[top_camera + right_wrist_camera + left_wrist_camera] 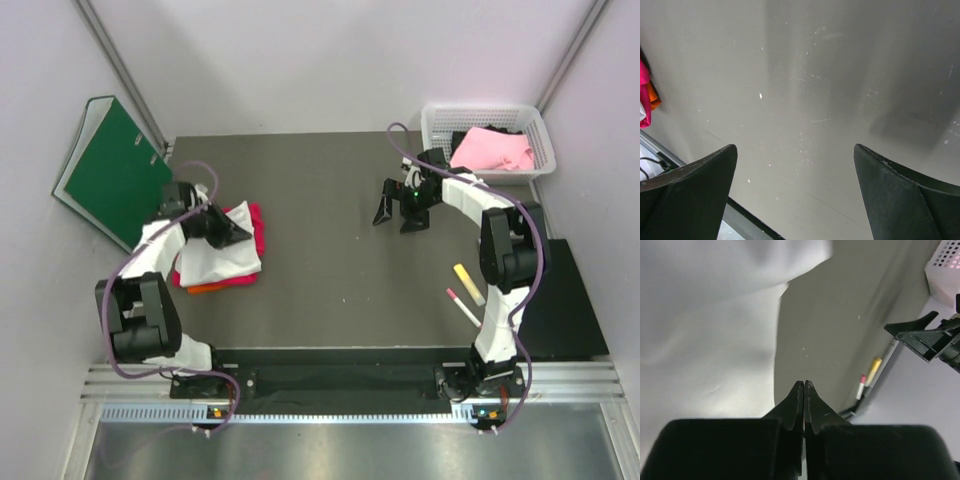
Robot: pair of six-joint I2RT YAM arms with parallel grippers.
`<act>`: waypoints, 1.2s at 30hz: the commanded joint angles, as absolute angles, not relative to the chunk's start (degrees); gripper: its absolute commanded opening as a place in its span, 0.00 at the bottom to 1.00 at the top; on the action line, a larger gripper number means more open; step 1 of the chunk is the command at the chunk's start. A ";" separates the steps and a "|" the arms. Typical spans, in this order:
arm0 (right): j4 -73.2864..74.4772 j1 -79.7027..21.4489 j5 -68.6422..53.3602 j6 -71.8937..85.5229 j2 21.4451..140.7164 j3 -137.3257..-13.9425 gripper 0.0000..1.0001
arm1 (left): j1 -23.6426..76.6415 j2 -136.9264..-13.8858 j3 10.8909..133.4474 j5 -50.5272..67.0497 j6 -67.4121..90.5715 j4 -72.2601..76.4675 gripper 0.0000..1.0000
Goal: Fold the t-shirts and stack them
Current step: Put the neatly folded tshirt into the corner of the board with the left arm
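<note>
Tabletop: the dark tabletop [330,200] holds a pile of shirts on the left and a basket [435,120] in the far right corner.
White shirt: the white shirt [215,258] is the biggest and lies folded on top of the pile. It looks soft, light and floppy, so it would likely sag if lifted by one spot.
Pink shirt: the pink shirt [490,150] sits crumpled in the basket. I think a top fold is the best place to pinch it.
Red shirt: the red shirt [256,225] peeks out under the white one.
Orange shirt: only a thin edge of the orange shirt [205,289] shows at the bottom.
Left tool: the left tool [804,385] is pressed together on nothing, just over the white shirt's edge.
Right tool: the right tool [399,215] is spread wide over bare tabletop, near the basket.
</note>
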State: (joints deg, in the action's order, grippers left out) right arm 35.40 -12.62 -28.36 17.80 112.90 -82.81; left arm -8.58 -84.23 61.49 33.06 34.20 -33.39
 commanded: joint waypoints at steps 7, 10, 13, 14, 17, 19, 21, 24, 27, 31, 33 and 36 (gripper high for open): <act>33.49 -12.57 -29.27 17.84 111.97 -81.83 0.99 | -9.84 -86.03 39.83 51.49 62.90 14.27 0.00; 33.57 -12.57 -29.27 17.84 112.24 -82.00 1.00 | -11.68 -90.68 35.88 53.61 69.31 28.05 0.00; 33.66 -12.57 -29.27 17.84 112.41 -82.26 1.00 | -13.27 -97.35 33.14 55.98 75.38 37.67 0.00; 33.75 -12.57 -29.27 17.75 112.50 -82.27 1.00 | -13.53 -99.30 32.96 57.55 76.63 43.27 0.00; 33.66 -12.57 -29.27 17.84 112.50 -82.35 0.99 | -13.54 -106.60 33.92 59.58 81.55 54.17 0.00; 33.75 -12.57 -29.27 17.67 112.59 -82.18 1.00 | -13.45 -110.80 35.84 60.38 83.75 56.85 0.00; 33.84 -12.57 -29.27 17.67 112.67 -82.00 1.00 | -13.27 -112.93 37.70 60.91 84.02 58.18 0.00; 34.01 -12.57 -29.18 17.58 112.68 -81.83 1.00 | -13.01 -112.77 40.95 61.08 83.07 55.92 0.00; 34.10 -12.57 -29.00 17.49 112.76 -81.83 1.00 | -12.40 -109.88 44.55 61.00 75.90 43.85 0.00; 34.10 -12.57 -28.92 17.75 113.29 -82.00 1.00 | -10.73 -105.30 52.36 58.72 59.80 18.16 0.00; 33.84 -12.57 -28.92 17.93 113.55 -82.09 0.99 | -10.20 -103.63 54.39 57.49 53.74 11.89 0.00; 33.84 -12.66 -29.00 18.19 114.17 -82.53 1.00 | -9.41 -103.97 54.93 57.13 51.33 7.21 0.00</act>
State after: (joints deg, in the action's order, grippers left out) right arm 35.03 -12.62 -28.56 17.82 113.16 -81.73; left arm -10.46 -106.98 52.49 57.87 62.54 20.67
